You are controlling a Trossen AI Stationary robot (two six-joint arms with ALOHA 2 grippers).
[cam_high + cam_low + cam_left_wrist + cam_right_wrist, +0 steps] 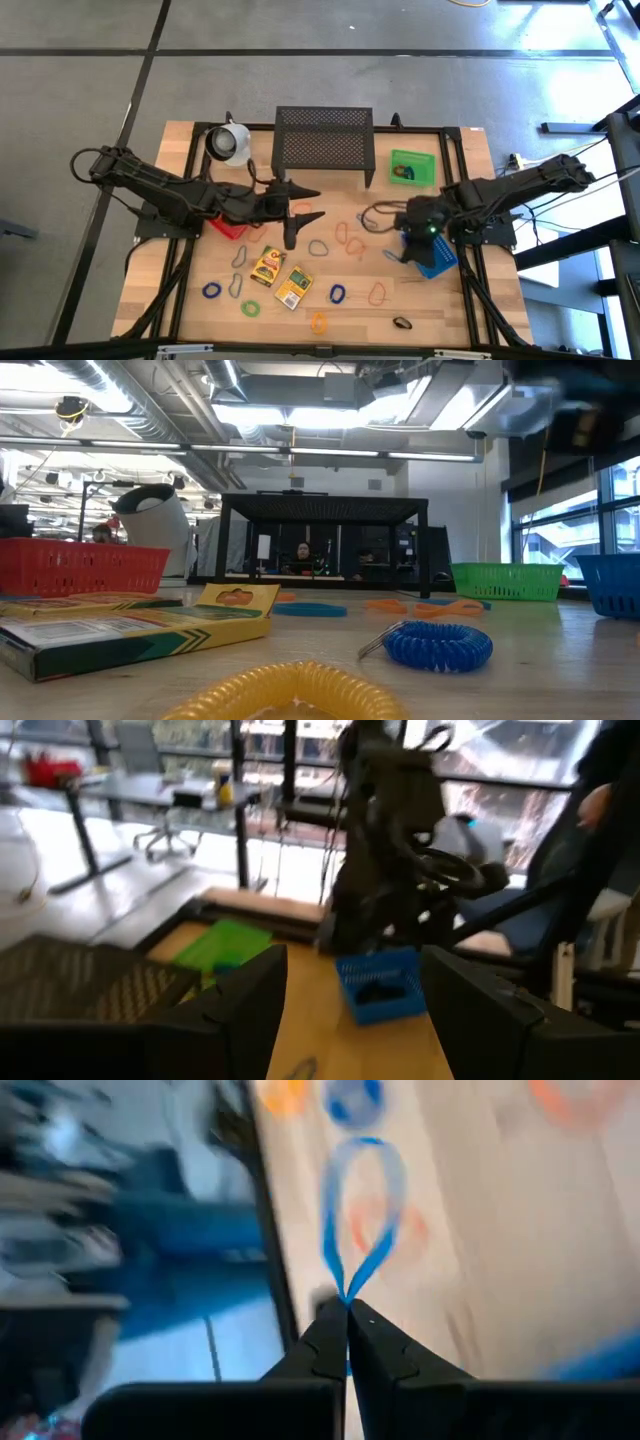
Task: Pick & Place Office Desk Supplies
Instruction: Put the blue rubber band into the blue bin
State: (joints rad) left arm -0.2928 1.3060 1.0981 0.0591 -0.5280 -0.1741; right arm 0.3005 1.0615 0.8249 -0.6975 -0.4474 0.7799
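The bench [440,315] is showing pale, matt wood grain. The black tray [323,140] is showing perforated metal mesh. The red bin [80,568] and green bin [505,580] are showing ribbed, latticed plastic. The blue coil [438,646] is appearing glossy and ridged. The yellow packets [268,264] are looking like printed card. The right hand [347,1312] is pinching a thin, smooth blue loop [362,1210] between matt dark fingers.
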